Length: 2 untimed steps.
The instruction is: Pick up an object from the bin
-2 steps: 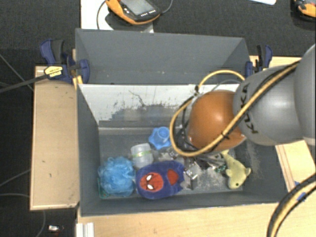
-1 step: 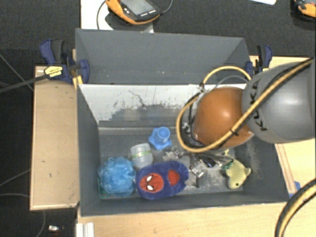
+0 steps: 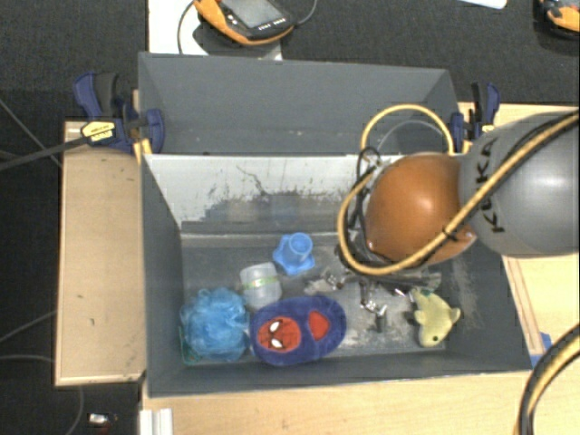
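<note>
I find the hand (image 3: 372,304) low in the bin (image 3: 272,107); whether spread or closed, I cannot tell. The yellow plush toy (image 3: 433,318) lies just beside it, view-right.

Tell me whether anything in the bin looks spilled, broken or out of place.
Nothing stands out. The blue mesh sponge, the blue and red spider-face toy and the yellow soft toy lie loose on the floor of the bin, whose scuffs look like plain wear.

Grey bin (image 3: 237,217): light-blue fluffy sponge (image 3: 213,326), dark-blue slipper (image 3: 299,332) with red, white-eyed spider mask, blue cap (image 3: 293,254), clear cup (image 3: 260,285) with green band, pale-yellow soft toy (image 3: 433,318); orange cover (image 3: 412,208) on grey arm (image 3: 535,198).
</note>
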Each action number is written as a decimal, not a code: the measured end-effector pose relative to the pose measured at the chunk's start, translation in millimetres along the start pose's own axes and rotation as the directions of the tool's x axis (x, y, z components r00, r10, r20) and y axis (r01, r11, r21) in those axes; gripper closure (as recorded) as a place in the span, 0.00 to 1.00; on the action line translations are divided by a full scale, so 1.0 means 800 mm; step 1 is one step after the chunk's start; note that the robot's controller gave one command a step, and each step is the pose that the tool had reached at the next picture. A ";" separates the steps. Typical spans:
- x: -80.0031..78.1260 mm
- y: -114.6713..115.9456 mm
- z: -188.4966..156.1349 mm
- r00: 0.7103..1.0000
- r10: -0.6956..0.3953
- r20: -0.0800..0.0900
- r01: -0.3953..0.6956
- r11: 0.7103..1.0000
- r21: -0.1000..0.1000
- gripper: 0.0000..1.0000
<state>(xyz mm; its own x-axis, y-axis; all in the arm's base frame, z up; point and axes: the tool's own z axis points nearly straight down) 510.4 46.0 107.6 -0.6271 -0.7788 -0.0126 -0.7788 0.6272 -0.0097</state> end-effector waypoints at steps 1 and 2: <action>-0.001 0.003 0.009 0.994 0.105 -0.002 -0.105 0.994 -0.003 0.00; -0.035 0.012 0.003 1.000 -0.025 0.000 0.025 1.000 -0.002 0.00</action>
<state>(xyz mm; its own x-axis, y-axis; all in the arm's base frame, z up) 520.2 74.0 105.6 -0.6077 -0.7941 -0.0125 -0.7941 0.6078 -0.0082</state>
